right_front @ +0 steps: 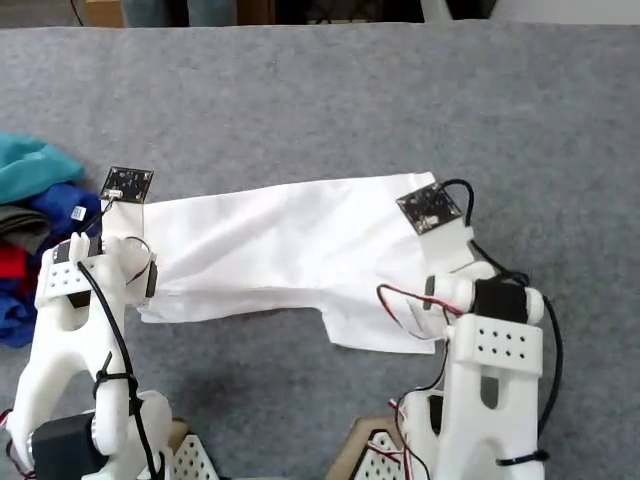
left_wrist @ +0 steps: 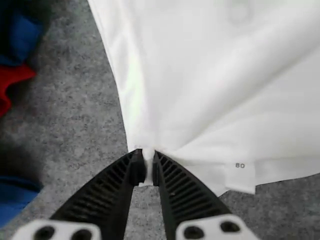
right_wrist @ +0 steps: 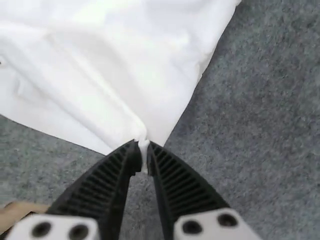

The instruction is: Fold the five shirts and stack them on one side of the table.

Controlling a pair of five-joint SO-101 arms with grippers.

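Note:
A white shirt [right_front: 285,255] lies spread across the middle of the grey table, partly folded lengthwise. My left gripper [left_wrist: 145,162] is shut on the white shirt [left_wrist: 215,90], pinching its edge at the shirt's left end. My right gripper [right_wrist: 142,155] is shut on the white shirt [right_wrist: 110,70] at the right end, near a corner. In the high view the left arm [right_front: 85,290] stands at the shirt's left end and the right arm [right_front: 480,330] at its right end. Both gripper tips are hidden under the wrists there.
A heap of other shirts [right_front: 30,230], teal, blue and red, lies at the table's left edge, close to the left arm. Blue and red cloth [left_wrist: 15,60] shows beside the left gripper. Grey table [right_front: 350,100] stretches behind the white shirt.

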